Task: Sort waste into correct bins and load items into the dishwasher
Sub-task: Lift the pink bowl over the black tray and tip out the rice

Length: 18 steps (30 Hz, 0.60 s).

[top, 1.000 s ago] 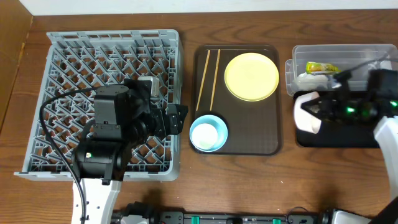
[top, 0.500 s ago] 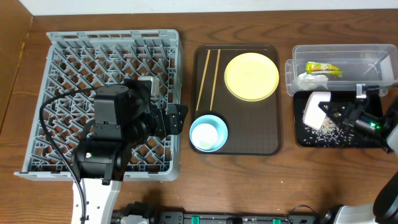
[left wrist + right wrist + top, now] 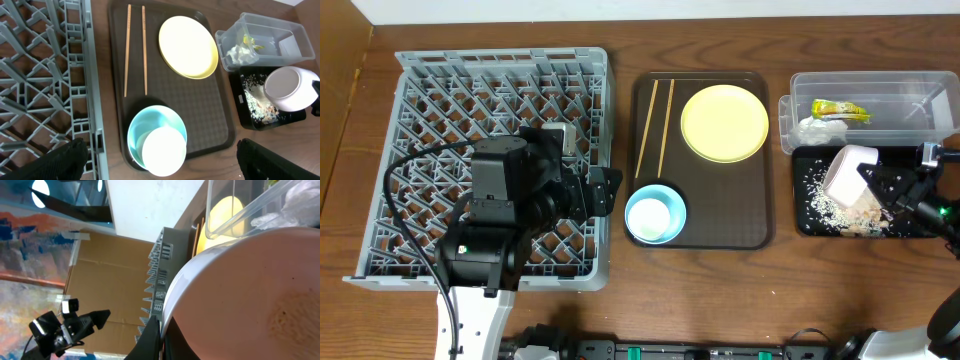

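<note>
My right gripper (image 3: 882,187) is shut on the rim of the white bowl (image 3: 849,177), which hangs tilted on its side over the black tray (image 3: 802,226). Rice-like scraps (image 3: 817,196) lie scattered in that tray. In the right wrist view the bowl's (image 3: 250,290) rim is pinched between the right gripper's (image 3: 161,330) two fingers. My left gripper (image 3: 165,160) stands open above the light-blue bowl (image 3: 148,125) with the white cup (image 3: 164,150) inside. The yellow plate (image 3: 724,122) and chopsticks (image 3: 655,125) lie on the brown tray (image 3: 720,215).
The grey dish rack (image 3: 450,100) fills the left side, partly under my left arm. The clear tub (image 3: 900,100) behind the black tray holds the yellow-green wrapper (image 3: 838,110) and the white tissue (image 3: 812,128).
My right gripper has carried the white bowl rightward over the black tray and tipped it, and scraps now lie in the tray. The left arm has not moved.
</note>
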Each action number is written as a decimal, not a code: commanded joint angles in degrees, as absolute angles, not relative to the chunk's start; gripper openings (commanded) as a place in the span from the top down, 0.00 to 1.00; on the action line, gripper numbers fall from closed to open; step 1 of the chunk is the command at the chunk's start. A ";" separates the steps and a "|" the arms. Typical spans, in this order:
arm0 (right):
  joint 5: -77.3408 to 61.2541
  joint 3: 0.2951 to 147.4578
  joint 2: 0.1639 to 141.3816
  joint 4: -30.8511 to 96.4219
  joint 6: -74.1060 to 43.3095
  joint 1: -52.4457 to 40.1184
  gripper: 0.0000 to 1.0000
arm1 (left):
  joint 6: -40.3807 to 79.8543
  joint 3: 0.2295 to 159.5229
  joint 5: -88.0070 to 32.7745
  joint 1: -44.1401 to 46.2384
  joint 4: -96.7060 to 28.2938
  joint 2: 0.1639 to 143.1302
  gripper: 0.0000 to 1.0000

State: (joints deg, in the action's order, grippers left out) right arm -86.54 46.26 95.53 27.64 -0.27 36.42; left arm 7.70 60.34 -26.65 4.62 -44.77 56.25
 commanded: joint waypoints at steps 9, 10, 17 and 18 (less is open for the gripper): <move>-86.91 46.06 94.70 27.29 -2.74 36.29 0.99 | 7.99 61.32 -27.00 4.69 -44.77 56.12 0.04; -89.43 46.06 94.52 27.55 -1.23 36.29 0.99 | 7.99 61.32 -27.00 4.69 -44.77 56.12 0.04; -89.41 46.19 93.27 26.02 -3.57 34.79 0.99 | 7.99 61.32 -27.00 4.69 -44.77 56.12 0.04; -89.41 46.24 92.66 25.74 -3.57 34.13 0.99 | 7.99 61.32 -27.00 4.69 -44.77 56.12 0.04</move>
